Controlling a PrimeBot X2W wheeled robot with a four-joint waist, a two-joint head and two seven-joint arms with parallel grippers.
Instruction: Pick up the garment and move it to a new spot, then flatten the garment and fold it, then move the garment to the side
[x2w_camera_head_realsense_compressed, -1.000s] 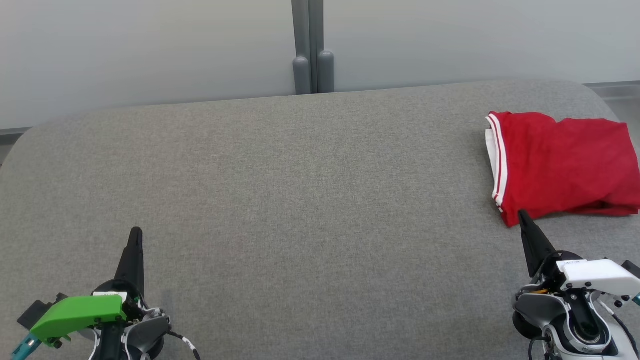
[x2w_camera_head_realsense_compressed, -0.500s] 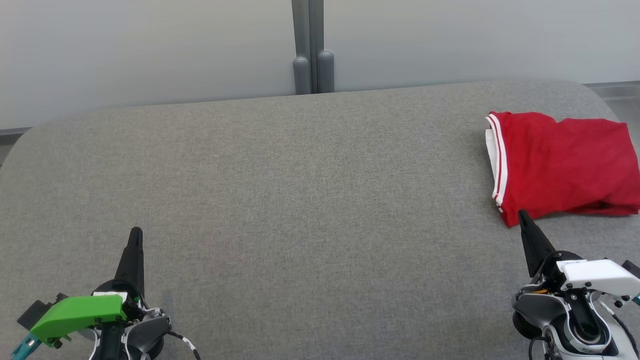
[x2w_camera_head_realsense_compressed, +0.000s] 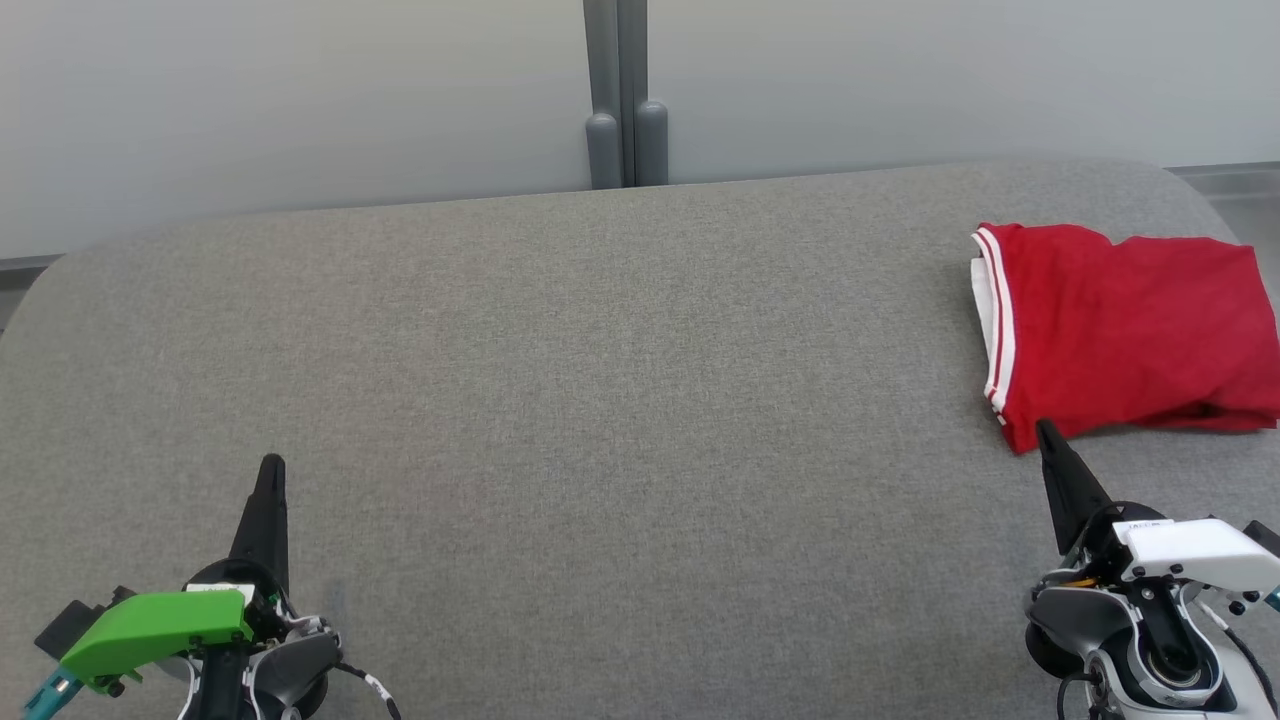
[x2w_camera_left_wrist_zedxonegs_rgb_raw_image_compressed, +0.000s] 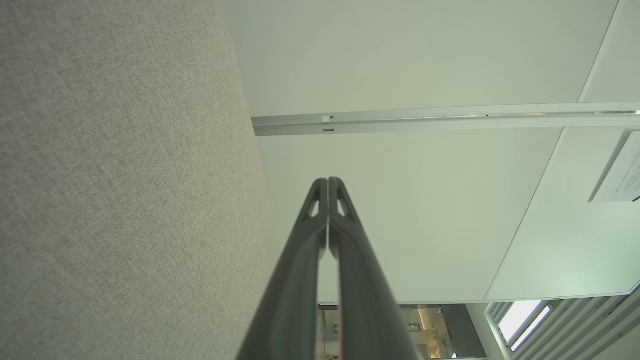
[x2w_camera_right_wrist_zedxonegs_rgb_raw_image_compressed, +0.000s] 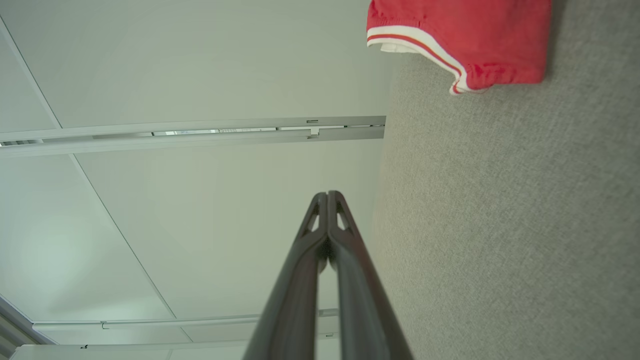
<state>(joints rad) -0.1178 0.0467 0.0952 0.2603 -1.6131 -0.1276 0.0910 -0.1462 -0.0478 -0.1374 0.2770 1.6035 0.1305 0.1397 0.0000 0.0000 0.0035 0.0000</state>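
Resting folded near the right edge of the grey fabric surface (x2w_camera_head_realsense_compressed: 600, 380), the red cloth garment with white-striped trim (x2w_camera_head_realsense_compressed: 1125, 330) could unfold or slide off if nudged. The right tool (x2w_camera_head_realsense_compressed: 1045, 428), closed and empty, points just beside its near corner; the left tool (x2w_camera_head_realsense_compressed: 271, 465), also closed, is well apart.

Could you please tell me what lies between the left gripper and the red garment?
Only bare grey fabric surface lies between the left gripper and the red garment, as the head view shows.

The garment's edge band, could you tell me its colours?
White band with a red stripe; clearest in right wrist view.
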